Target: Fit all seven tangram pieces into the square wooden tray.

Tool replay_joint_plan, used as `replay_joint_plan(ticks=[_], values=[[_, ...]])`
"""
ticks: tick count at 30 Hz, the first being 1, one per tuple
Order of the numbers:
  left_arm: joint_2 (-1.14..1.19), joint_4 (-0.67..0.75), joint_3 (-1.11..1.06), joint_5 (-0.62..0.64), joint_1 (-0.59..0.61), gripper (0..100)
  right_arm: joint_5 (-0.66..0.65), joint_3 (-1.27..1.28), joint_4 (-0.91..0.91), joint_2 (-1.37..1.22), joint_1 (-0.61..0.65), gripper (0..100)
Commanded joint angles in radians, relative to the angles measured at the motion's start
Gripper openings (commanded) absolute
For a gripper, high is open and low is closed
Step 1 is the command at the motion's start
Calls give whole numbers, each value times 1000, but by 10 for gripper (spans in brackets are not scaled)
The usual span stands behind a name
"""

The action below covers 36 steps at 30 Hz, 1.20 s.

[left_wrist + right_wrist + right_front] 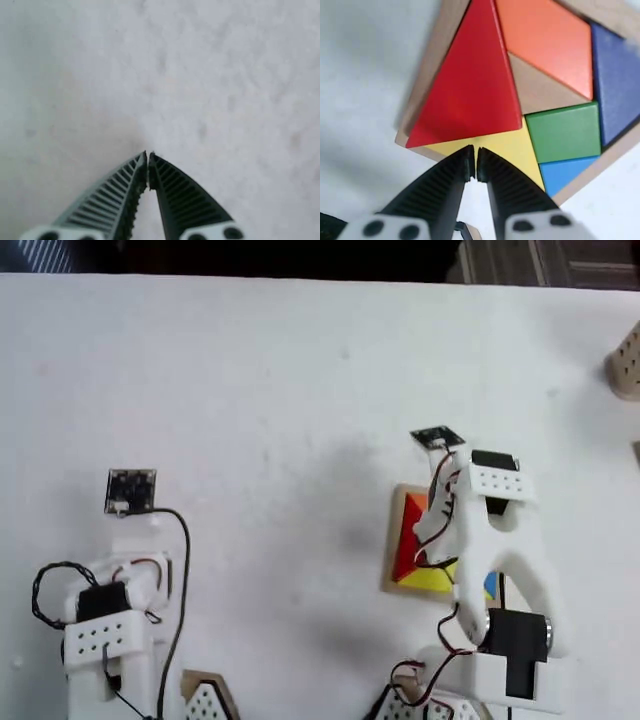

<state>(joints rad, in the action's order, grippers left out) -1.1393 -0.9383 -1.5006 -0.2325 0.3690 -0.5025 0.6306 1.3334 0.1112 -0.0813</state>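
Hovering with tips pressed together, empty, right gripper (474, 164) sat over yellow triangle (512, 150) at edge of wooden tray (427, 75); red triangle (470, 85) just beyond, corner seemingly riding rim (unseated?). Left gripper (148, 159), likewise closed, well apart; right arm nearer.

High view: the right arm (500, 565) covers most of the tray (391, 540), so we cannot count pieces there. Right wrist view: the frame edge cuts off part of the tray's rim, and the right gripper (474, 152) hides part of the yellow piece (512, 146).
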Motion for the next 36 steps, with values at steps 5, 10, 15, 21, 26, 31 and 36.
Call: replay_joint_plan(ticks=[5,10,15,21,26,31,36], values=[[-1,20,5,3,12,31,68,52,-137,10,16,18],[-1,18,5,3,12,31,107,41,-173,18,22,18],[-1,23,5,3,12,31,98,17,-90,25,5,18],[-1,20,9,3,-4,28,101,89,-93,219,-33,18],[-1,9,5,3,-47,27,106,267,-151,464,-28,18],[-1,3,3,2,-74,23,101,419,-209,638,-27,18],[-1,2,2,-74,-93,22,107,532,-223,733,25,18]])
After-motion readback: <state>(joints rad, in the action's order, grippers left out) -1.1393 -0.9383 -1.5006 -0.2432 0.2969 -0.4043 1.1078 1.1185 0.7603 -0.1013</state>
